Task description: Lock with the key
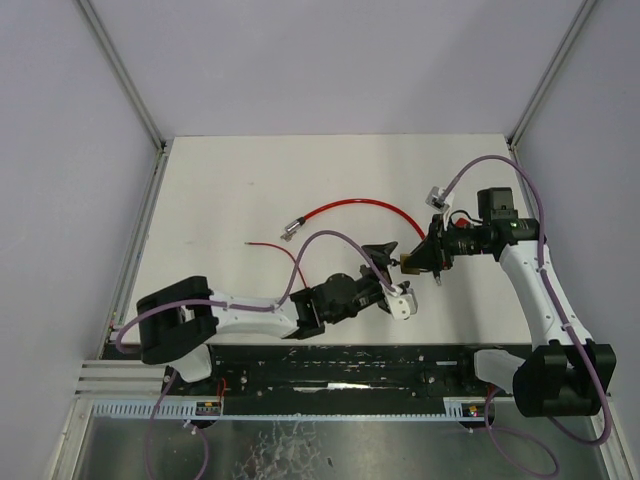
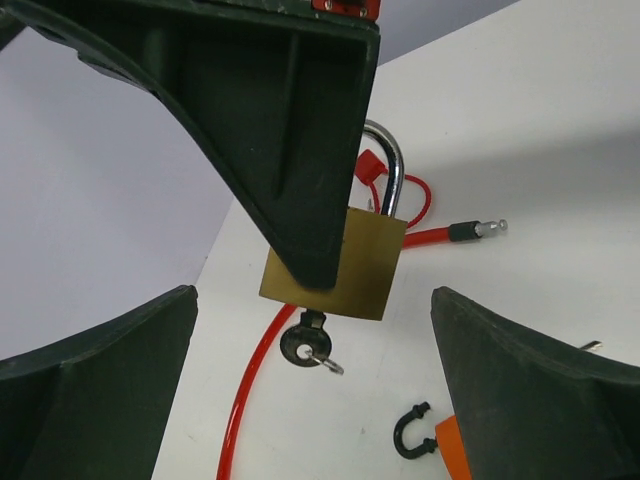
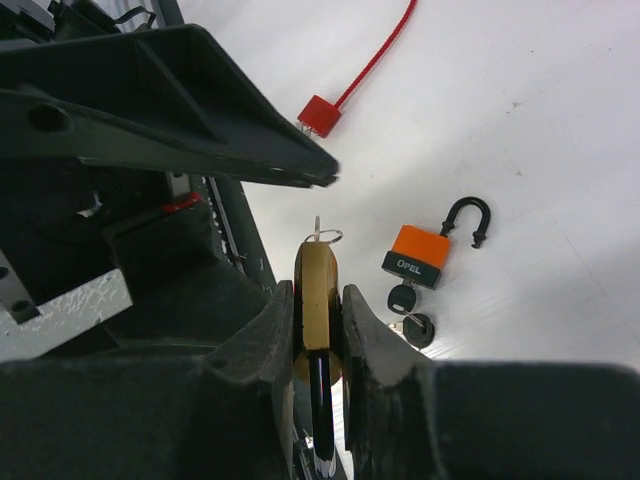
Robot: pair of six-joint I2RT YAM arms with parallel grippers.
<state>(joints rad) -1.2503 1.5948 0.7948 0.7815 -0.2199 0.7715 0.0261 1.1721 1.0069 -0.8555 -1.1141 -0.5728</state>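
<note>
A brass padlock (image 2: 350, 270) hangs in the air, shackle up, with my right gripper (image 3: 318, 300) shut on its two flat faces. The same padlock (image 3: 320, 285) shows edge-on between those fingers. A black-headed key (image 2: 304, 345) with a small ring sticks out of the padlock's underside. My left gripper (image 2: 315, 395) stands wide open just below the key, one finger on each side, touching nothing. In the top view the two grippers meet right of the table's middle, the left gripper (image 1: 392, 278) facing the right gripper (image 1: 415, 260).
An orange padlock (image 3: 418, 255) with an open black shackle and its own keys (image 3: 408, 310) lies on the table under the grippers. A red cable (image 1: 360, 203) curves across the table's middle, ending in a metal tip (image 1: 292, 230).
</note>
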